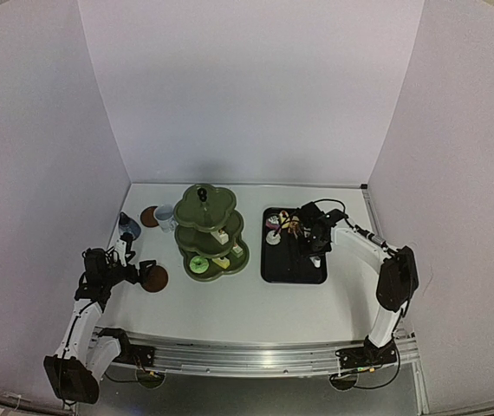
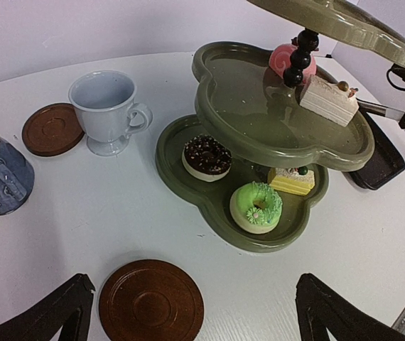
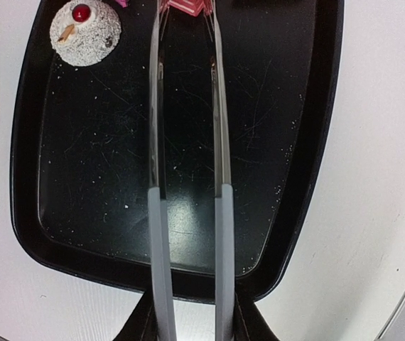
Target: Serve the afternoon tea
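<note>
The olive-green stand [image 1: 211,232] holds a chocolate doughnut [image 2: 207,157], a green doughnut [image 2: 256,207] and a yellow cake [image 2: 293,180] on its bottom tier, and a pink cake [image 2: 288,60] and a white slice [image 2: 328,99] on the middle tier. My left gripper [image 2: 192,316] is open and empty over a brown coaster [image 2: 151,302]. The white mug [image 2: 110,110], the second coaster [image 2: 52,128] and the blue-grey pot [image 2: 0,174] stand at the left. My right gripper [image 3: 188,330] is shut on the tongs [image 3: 156,177], whose tips pinch a pink cake [image 3: 185,6].
The black tray [image 3: 309,142] lies right of the stand and holds a white cake with a cherry [image 3: 86,31]. White walls enclose the table on three sides. The stand's edge is close to the tray's left side.
</note>
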`<state>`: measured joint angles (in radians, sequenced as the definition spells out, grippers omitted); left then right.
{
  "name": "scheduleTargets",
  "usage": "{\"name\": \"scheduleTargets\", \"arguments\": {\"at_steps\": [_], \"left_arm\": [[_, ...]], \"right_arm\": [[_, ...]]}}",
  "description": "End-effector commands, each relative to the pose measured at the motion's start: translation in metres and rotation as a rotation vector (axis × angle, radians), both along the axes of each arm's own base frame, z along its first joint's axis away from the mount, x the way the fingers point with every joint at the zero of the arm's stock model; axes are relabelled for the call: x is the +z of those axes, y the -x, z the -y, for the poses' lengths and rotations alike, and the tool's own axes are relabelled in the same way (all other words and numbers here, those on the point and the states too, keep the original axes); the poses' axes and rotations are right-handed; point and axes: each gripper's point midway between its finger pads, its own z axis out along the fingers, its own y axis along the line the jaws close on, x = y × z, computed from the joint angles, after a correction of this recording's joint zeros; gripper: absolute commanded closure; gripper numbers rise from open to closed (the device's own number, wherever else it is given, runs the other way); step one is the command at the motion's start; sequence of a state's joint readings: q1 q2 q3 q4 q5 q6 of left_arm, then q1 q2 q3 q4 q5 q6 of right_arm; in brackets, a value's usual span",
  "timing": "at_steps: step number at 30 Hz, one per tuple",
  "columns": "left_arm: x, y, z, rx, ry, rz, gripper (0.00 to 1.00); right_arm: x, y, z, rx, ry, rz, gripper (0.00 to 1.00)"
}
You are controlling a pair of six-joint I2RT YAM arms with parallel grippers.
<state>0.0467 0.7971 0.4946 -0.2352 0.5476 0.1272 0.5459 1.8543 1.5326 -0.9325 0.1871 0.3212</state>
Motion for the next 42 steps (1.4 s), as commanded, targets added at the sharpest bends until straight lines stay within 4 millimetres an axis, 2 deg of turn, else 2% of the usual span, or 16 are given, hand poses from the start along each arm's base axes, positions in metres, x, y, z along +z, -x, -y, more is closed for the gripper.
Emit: {"name": "scheduleTargets", "arguments": {"at_steps": [1,3,6,15,35,39,42], "left_arm": [[0.008,-0.004,-0.001,-0.002,-0.007,0.043,0.00],[0.008,-0.003,-0.001,-0.002,-0.008,0.044,0.00],[0.009,-0.003,-0.001,0.000,-0.009,0.047,0.00],[0.008,-0.003,-0.001,-0.004,-0.008,0.048,0.00],[0.009,-0.003,-0.001,-0.004,-0.009,0.054,0.00],[0.010,-0.003,-0.001,-0.004,-0.007,0.054,0.00],[0.011,-0.003,-0.001,-0.002,-0.004,0.055,0.00]], "right_arm": [[0.006,-0.017,-0.004,-0.020,-0.018,0.048,0.83],[0.008,-0.019,-0.005,-0.013,-0.021,0.053,0.93],[0.010,-0.018,-0.003,-0.011,-0.015,0.061,1.00],[0.023,-0.003,0.005,-0.043,-0.044,0.075,1.00],[0.060,0.009,0.010,-0.037,-0.094,0.151,1.00],[0.081,0.010,0.009,-0.029,-0.115,0.204,1.00],[0.118,0.007,0.005,-0.014,-0.147,0.296,1.00]]}}
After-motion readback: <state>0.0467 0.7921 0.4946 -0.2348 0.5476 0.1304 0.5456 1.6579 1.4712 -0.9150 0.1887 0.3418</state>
